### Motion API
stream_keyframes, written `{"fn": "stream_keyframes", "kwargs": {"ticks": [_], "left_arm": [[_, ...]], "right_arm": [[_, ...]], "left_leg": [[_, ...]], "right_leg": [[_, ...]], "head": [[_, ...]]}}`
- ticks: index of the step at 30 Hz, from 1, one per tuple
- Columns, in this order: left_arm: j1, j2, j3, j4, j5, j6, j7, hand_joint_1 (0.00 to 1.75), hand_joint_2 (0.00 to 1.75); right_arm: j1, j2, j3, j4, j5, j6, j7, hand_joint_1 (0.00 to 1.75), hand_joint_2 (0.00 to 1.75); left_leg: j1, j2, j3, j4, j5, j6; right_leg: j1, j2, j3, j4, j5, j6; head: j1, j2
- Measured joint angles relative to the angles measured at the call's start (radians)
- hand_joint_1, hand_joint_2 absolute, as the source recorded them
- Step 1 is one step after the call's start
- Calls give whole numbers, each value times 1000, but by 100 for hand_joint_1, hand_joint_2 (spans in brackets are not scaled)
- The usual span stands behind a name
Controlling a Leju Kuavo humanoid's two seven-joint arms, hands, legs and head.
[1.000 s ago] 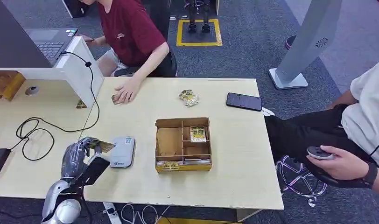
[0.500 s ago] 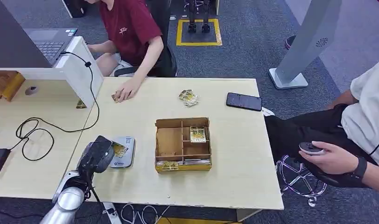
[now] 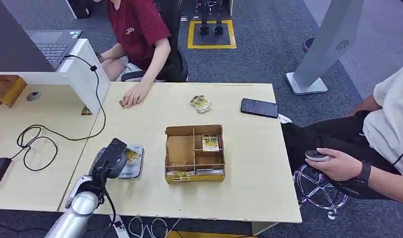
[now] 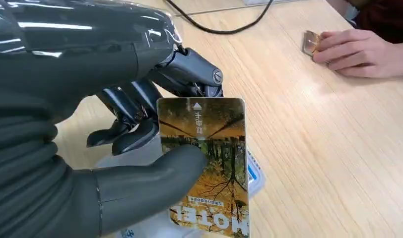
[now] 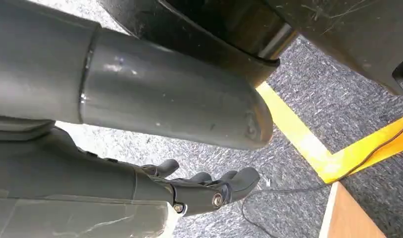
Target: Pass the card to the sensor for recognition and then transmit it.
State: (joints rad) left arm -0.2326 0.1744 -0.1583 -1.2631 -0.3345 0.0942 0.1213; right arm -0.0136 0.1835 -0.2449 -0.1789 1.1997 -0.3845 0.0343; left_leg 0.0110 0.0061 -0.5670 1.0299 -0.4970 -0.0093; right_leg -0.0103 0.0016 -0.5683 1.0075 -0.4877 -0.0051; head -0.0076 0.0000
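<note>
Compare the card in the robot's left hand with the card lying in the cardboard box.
The held card is pinched by the left hand over the grey sensor; the box card lies untouched.
The held card is partly covered by the thumb; the box card lies flat in a compartment of the cardboard box, fully exposed.
Both look like the same yellowish printed design.

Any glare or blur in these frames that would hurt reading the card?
Left wrist view: the card is sharp and its print legible, with bright streaks of glare on the glossy cover of the left hand. Head view: evenly lit, soft shadows, but the card over the sensor is too small to read. Right wrist view: the right hand hangs over carpet, reasonably sharp.
</note>
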Motion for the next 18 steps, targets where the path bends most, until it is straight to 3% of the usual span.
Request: {"fn": "stream_keyframes", "kwargs": {"ticks": [18], "left_arm": [[-48,-47,-25,132,-142,88,29,175,175]], "right_arm": [[-3,4,22,-1,14,7,14,0,0]], "left_leg": [[0,0,0,0,0,0]], "right_leg": [[0,0,0,0,0,0]], "head": [[0,0]]}}
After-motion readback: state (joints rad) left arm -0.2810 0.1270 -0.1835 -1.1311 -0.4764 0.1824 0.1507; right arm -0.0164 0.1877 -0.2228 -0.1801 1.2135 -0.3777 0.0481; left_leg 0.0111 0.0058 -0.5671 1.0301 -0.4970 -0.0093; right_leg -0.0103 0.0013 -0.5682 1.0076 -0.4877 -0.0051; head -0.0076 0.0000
